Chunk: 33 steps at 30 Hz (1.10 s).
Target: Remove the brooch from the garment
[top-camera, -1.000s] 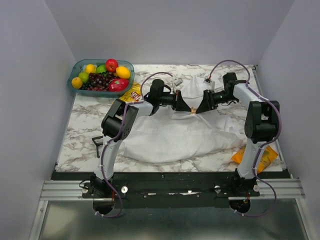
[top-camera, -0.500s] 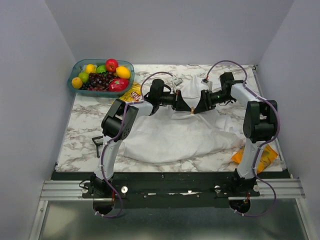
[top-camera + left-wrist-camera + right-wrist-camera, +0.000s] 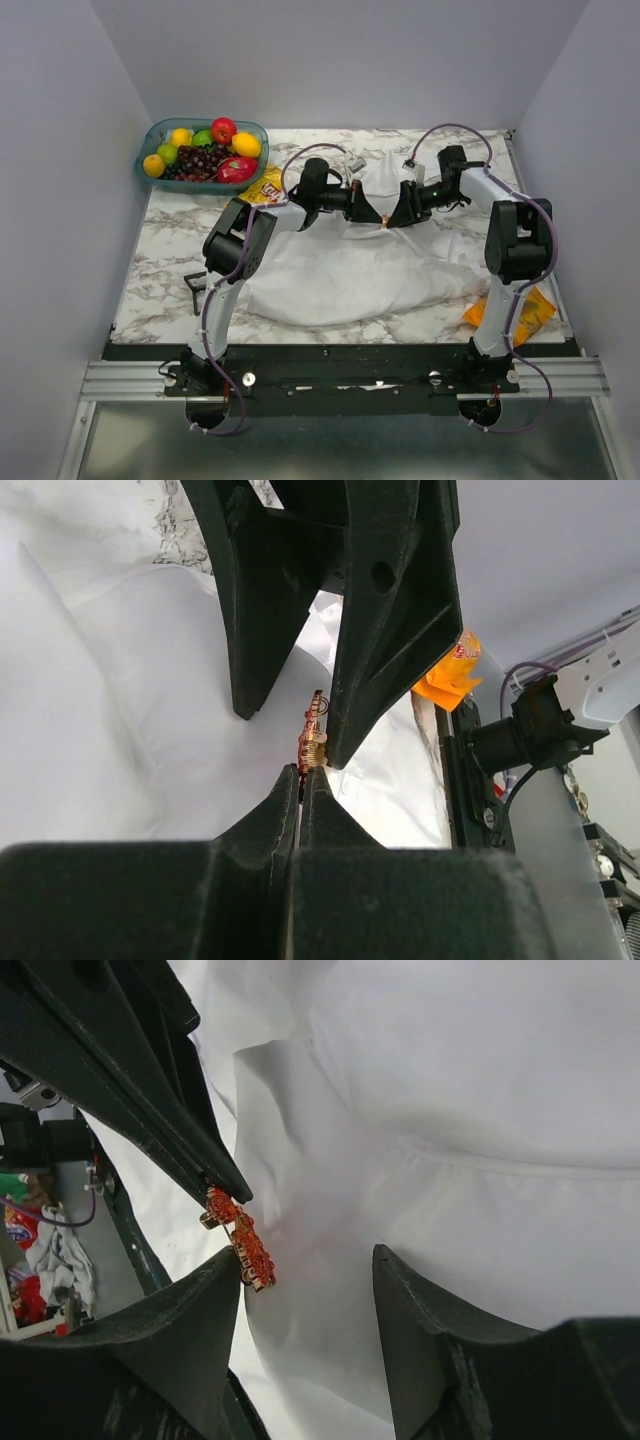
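Observation:
The white garment (image 3: 340, 275) lies crumpled across the middle of the table and fills the left wrist view (image 3: 130, 710) and the right wrist view (image 3: 480, 1110). The brooch (image 3: 384, 226), a tiny orange-gold trinket, is held above the garment between both grippers. My left gripper (image 3: 374, 210) is shut, its tips (image 3: 302, 776) pinching one end of the brooch (image 3: 314, 742). My right gripper (image 3: 400, 212) is open and faces it; its own tips (image 3: 308, 1255) straddle the brooch, and one finger (image 3: 200, 1300) touches the brooch (image 3: 240, 1238).
A teal bowl (image 3: 160, 130) of fruit stands at the back left, with a yellow chip bag (image 3: 265, 185) beside it. An orange snack packet (image 3: 515, 315) lies by the right arm's base. A small black object (image 3: 195, 288) lies at the left front.
My right gripper has barely moved, staying close to the left gripper and the brooch. The left gripper has held still on the brooch.

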Motion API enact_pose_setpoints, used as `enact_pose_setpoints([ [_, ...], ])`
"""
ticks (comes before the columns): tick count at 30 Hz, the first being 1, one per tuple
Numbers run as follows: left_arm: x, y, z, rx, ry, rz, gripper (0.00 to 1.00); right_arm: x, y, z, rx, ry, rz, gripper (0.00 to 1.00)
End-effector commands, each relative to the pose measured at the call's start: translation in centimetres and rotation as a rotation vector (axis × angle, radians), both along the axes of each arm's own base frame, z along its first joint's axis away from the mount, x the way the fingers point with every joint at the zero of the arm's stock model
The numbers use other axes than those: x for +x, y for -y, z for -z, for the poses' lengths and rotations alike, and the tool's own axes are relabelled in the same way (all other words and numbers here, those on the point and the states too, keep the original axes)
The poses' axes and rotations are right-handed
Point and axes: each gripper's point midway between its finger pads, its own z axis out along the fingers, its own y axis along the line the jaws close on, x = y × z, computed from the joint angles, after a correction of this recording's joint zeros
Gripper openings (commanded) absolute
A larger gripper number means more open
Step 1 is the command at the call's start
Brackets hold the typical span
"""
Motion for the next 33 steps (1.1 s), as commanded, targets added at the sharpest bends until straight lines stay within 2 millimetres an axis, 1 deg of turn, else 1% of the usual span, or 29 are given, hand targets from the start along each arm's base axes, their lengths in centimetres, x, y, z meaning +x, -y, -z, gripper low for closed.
enact_pose_setpoints([
  [1,-0.7,0.9,-1.4,-0.024,0.069,0.05,0.0,1.7,0.8,2.1,-0.096,0.004,0.051,0.62],
  [4,-0.9,1.1,-1.6,-0.021,0.082,0.054,0.0,1.9,1.0,2.5,-0.114,-0.004,0.062,0.62],
  [8,-1.2,1.5,-1.2,0.009,0.083,0.052,0.0,2.2,0.9,2.9,-0.152,0.0,0.066,0.62],
  [9,-0.9,1.6,-1.3,0.014,0.109,0.042,0.0,2.3,0.8,2.9,-0.158,-0.001,0.068,0.62],
  [11,-0.9,1.7,-1.0,0.031,0.098,0.04,0.0,2.6,0.9,3.2,-0.201,0.01,0.076,0.63],
  [14,-0.3,1.7,-0.3,0.075,0.103,0.01,0.0,2.7,0.6,3.7,-0.253,0.02,0.07,0.65],
  [16,-0.1,1.6,-0.1,0.089,0.112,-0.004,0.0,2.8,0.3,3.6,-0.261,0.029,0.065,0.66],
  [20,0.0,1.3,0.3,0.113,0.103,-0.018,0.0,2.7,0.4,3.2,-0.269,0.04,0.06,0.68],
  [21,0.0,1.3,0.4,0.115,0.102,-0.021,0.0,2.7,0.5,2.6,-0.267,0.053,0.056,0.69],
  [23,0.2,0.8,0.5,0.126,0.108,-0.028,0.0,1.9,0.4,1.3,-0.25,0.073,0.004,0.72],
  [24,0.3,0.6,0.4,0.129,0.113,-0.031,0.0,2.0,0.3,-0.3,-0.232,0.109,-0.016,0.73],
  [25,0.4,0.3,0.5,0.135,0.121,-0.034,0.0,1.1,0.6,-1.1,-0.221,0.114,-0.057,0.74],
  [26,0.5,-0.1,0.3,0.144,0.141,-0.034,0.0,0.7,0.2,-2.3,-0.166,0.132,-0.082,0.75],
  [27,0.6,-0.4,0.2,0.15,0.158,-0.034,0.0,0.6,0.3,-3.4,-0.142,0.157,-0.092,0.76],
  [28,0.7,-0.6,0.0,0.155,0.174,-0.034,0.0,0.2,0.7,-4.7,-0.121,0.182,-0.097,0.77],
  [29,0.6,-0.9,0.0,0.171,0.168,-0.03,0.0,-0.1,0.4,-5.8,-0.076,0.198,-0.109,0.77],
  [31,1.1,-1.1,-0.4,0.183,0.224,-0.026,0.0,-0.2,0.8,-7.1,-0.052,0.23,-0.111,0.77],
  [32,1.1,-1.3,-0.3,0.201,0.228,-0.022,0.0,-0.3,0.7,-7.6,-0.029,0.236,-0.11,0.77],
  [33,1.4,-1.4,-0.5,0.209,0.267,-0.027,0.0,-0.4,0.8,-7.8,-0.018,0.238,-0.107,0.77],
])
